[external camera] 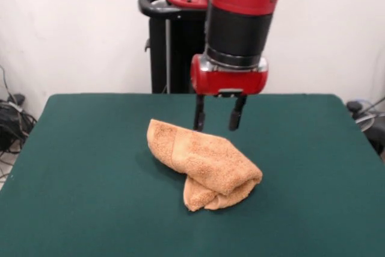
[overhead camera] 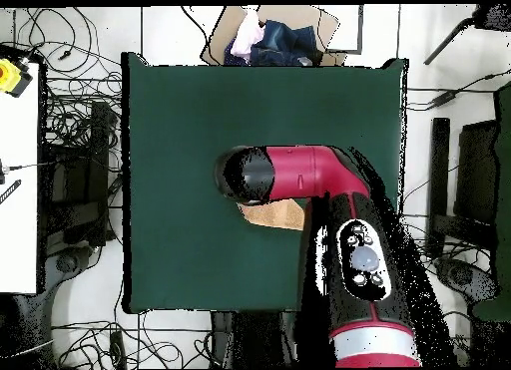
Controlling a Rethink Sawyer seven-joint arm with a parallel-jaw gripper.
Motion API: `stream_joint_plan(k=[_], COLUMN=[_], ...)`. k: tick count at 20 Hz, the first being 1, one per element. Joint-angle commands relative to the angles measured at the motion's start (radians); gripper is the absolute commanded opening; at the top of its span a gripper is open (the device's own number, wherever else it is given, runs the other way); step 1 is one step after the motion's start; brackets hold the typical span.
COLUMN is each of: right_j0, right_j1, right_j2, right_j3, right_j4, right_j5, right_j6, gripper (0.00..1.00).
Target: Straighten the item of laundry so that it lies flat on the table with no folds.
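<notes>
The light orange-tan towel lies bunched and folded over itself near the middle of the dark green table. A woven band shows on its upper fold. My gripper hangs open and empty just above the towel's far edge, its two dark fingers apart and pointing down. In the overhead view the red arm covers most of the towel; only a tan piece shows beside the arm's black end. The gripper is hidden there under the arm.
The black pedestal stands behind the table's far edge. A cardboard box with clothes sits beyond the table's top edge in the overhead view. Cables lie on the floor at the left.
</notes>
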Motion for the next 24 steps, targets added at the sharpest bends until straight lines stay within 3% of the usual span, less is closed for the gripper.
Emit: stream_joint_plan(k=[1, 10, 24], right_j0=[-0.052, -0.099, -0.017], right_j1=[0.042, 0.087, 0.220], right_j2=[0.077, 0.092, 0.042], right_j3=[-0.022, -0.043, -0.103], right_j4=[-0.076, -0.127, -0.272], right_j5=[0.061, 0.018, -0.102], right_j6=[-0.152, -0.179, 0.002], gripper=[1.00, 1.00, 1.00])
